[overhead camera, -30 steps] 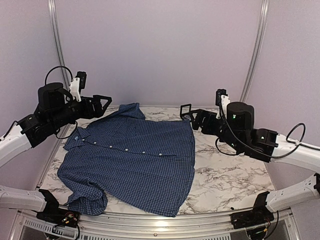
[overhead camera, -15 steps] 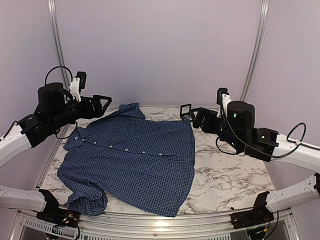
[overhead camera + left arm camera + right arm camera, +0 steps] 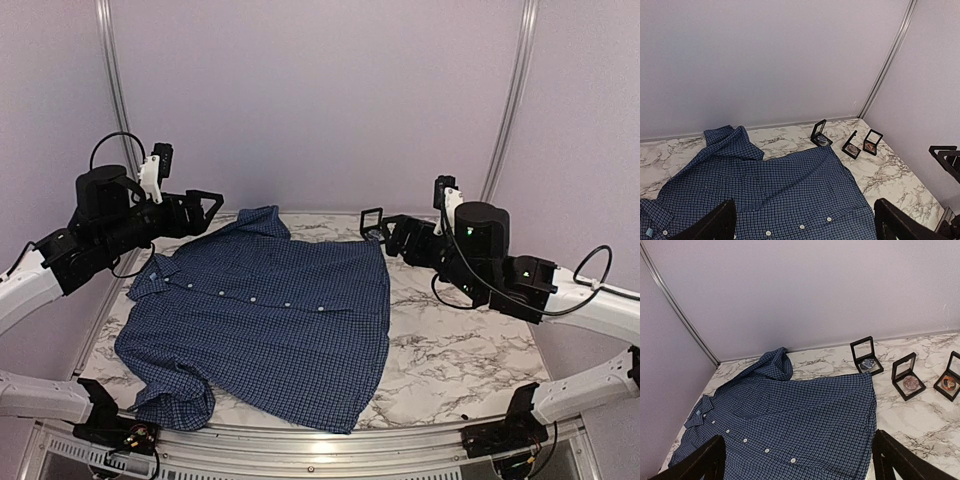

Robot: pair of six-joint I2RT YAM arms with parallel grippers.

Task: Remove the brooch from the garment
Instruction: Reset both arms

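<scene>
We saw the shirt (image 3: 260,320) lying flat over the left and middle of the surface (image 3: 470,350). To its right the marble lay bare, with room to reach down. Near the back wall (image 3: 320,100) stood the first box (image 3: 866,357), just beside the shirt. The middle box (image 3: 907,377) and the last box (image 3: 947,382) stood farther right.

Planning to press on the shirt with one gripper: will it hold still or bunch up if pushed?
Probably floppy: the shirt lies rumpled at its near sleeve. It may slide and bunch on the glossy marble table, so press down, not sideways.
</scene>
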